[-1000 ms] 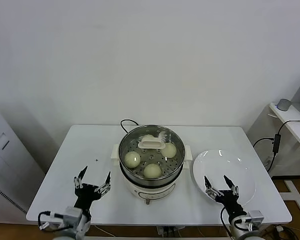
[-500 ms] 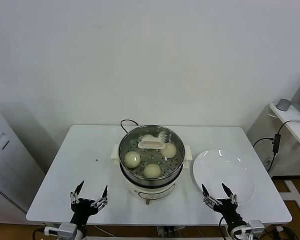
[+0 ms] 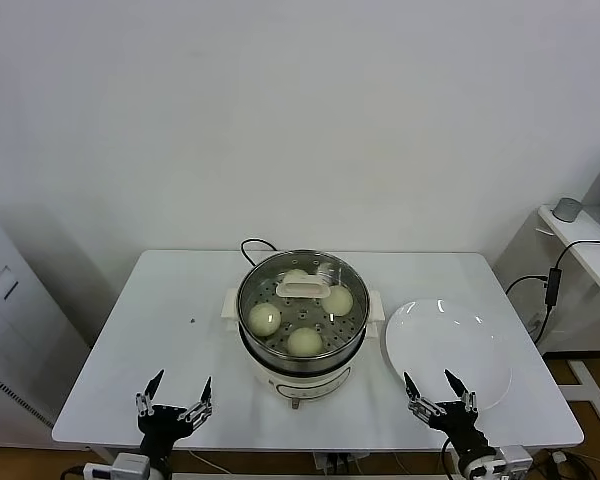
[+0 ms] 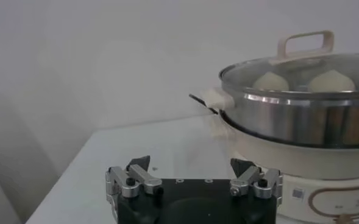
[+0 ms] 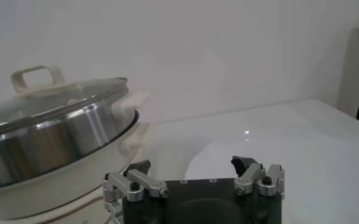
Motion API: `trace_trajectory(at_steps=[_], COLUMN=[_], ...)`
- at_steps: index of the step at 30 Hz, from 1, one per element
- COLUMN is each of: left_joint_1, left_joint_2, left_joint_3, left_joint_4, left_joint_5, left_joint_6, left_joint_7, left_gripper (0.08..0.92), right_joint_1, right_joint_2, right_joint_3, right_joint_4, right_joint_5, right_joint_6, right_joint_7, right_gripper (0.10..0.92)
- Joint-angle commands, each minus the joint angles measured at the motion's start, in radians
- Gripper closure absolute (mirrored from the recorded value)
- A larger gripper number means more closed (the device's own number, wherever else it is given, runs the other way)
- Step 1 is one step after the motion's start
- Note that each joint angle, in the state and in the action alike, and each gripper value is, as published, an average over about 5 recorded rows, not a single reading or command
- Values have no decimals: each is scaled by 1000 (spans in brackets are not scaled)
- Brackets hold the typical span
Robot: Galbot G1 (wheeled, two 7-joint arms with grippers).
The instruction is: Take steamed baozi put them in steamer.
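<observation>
The steel steamer (image 3: 302, 335) stands mid-table on its cream base, with the glass lid (image 3: 302, 288) on it. Through the lid I see several cream-white baozi (image 3: 265, 318) resting on the perforated tray. My left gripper (image 3: 173, 393) hovers open and empty at the table's front edge, left of the steamer. On the other side my right gripper (image 3: 429, 385) is open and empty too, by the near rim of the plate. In the left wrist view the left gripper (image 4: 190, 165) faces the steamer (image 4: 301, 115) with two baozi (image 4: 270, 81) behind the glass. The right gripper (image 5: 192, 164) looks at the steamer (image 5: 51, 137) from its side.
A bare white plate (image 3: 448, 345) lies right of the steamer, also in the right wrist view as the plate (image 5: 277, 152). The black cord (image 3: 255, 245) runs off behind the steamer. A side table (image 3: 580, 235) stands far right, a grey cabinet (image 3: 10, 330) far left.
Both grippers have drawn back toward the table's front edge and sit lower in the head view. They stayed open. The steamer, lid and plate did not move.
</observation>
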Motion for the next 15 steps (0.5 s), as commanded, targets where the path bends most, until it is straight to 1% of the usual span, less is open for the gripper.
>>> trace_trajectory(at_steps=[1, 15], left_joint_1=[17, 27], left_joint_2=[-5, -6], left_joint_3=[-4, -1], left_joint_4=[-15, -8], left_joint_5=[-5, -6], left_joint_6=[6, -17], left_joint_7=[5, 18], left_gripper=[177, 177], right_joint_1=[-8, -14], right_joint_2=[-4, -8], right_joint_3=[8, 10], right_joint_4=[17, 14], right_joint_5=[-35, -75], right_joint_6=[-4, 12], right_joint_7=[-22, -37], right_gripper=[203, 203])
